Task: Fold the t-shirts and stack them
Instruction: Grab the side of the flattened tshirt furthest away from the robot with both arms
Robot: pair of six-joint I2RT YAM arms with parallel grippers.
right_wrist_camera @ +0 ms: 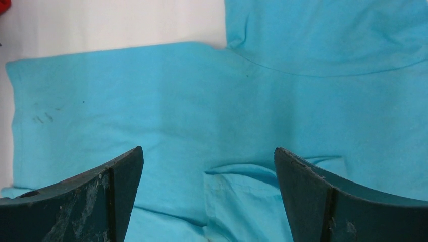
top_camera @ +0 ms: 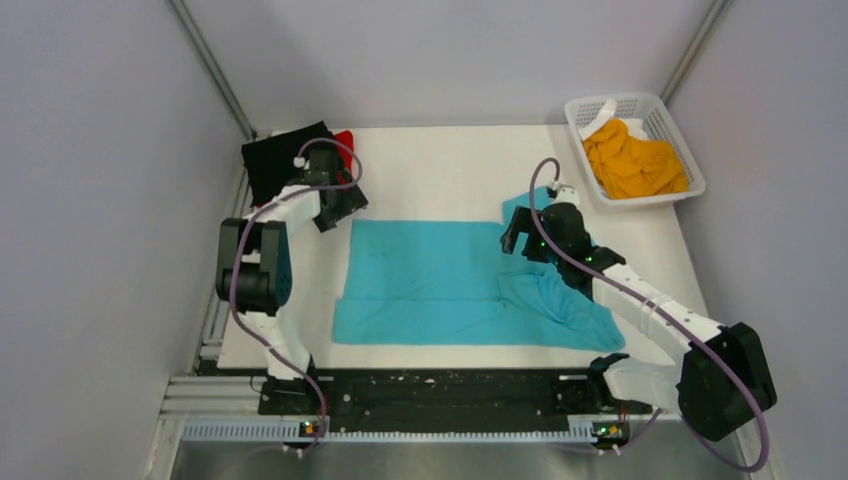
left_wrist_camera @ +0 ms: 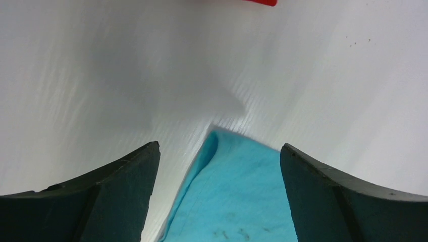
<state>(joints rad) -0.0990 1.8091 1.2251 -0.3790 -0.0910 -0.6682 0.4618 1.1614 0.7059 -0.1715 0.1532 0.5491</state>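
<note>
Two claws hang spread and empty over the white bench (top_camera: pixel 450 165) — the left claw (top_camera: pixel 335 208) above the far-left corner of the turquoise shirt (top_camera: pixel 430 285), the right claw (top_camera: pixel 527 237) over its rumpled right side. It lies mostly flat mid-bench. The black shirt (top_camera: pixel 280 160) and red shirt (top_camera: pixel 344 140) sit together at the far-left corner — the orange shirt (top_camera: pixel 632 162) lies in the basket (top_camera: pixel 652 102) at far right.

The turquoise t-shirt (top_camera: pixel 430 280) lies spread across the white table (top_camera: pixel 440 165).
</note>
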